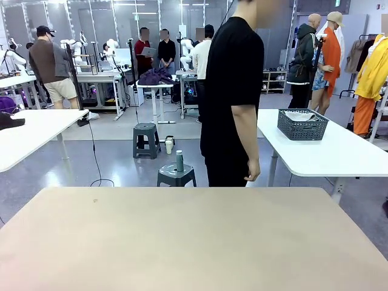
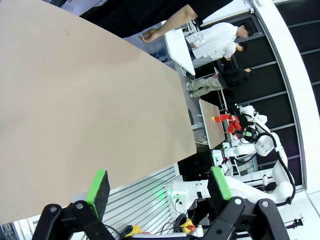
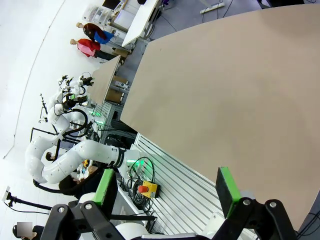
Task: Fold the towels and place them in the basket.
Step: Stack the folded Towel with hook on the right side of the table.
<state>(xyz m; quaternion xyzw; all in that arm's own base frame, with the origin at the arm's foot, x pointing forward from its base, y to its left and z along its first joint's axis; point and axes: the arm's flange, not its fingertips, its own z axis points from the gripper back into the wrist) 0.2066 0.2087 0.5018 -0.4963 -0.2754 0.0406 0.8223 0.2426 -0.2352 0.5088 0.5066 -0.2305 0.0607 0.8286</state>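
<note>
Left gripper (image 2: 159,186): jaws spread wide, green pads (image 2: 98,186) well apart, nothing held; poised above the near edge of the beige table (image 2: 75,100), bare tabletop running up toward 11 o'clock.

Right gripper (image 3: 167,192): likewise fully spread, green pads (image 3: 227,191) apart, empty; beige tabletop stretching toward 1 o'clock, slatted aluminium base below the table edge at 6 o'clock, red button box (image 3: 148,189) lying there.

Beige table (image 1: 188,236), front view: lower half of the picture, surface bare.

Person (image 1: 230,91): black T-shirt, at the far edge, 12 o'clock from table centre, arm hanging, hand (image 1: 252,172) loose at the side.

Basket (image 1: 302,124): dark grey lattice sides, on a separate white table (image 1: 339,154) at 2 o'clock, well apart from the beige table; something pale inside, possibly a towel, too small to tell.

Grey stools (image 1: 176,176): floor behind the table, 12 o'clock, a bottle upright on the nearer one.
</note>
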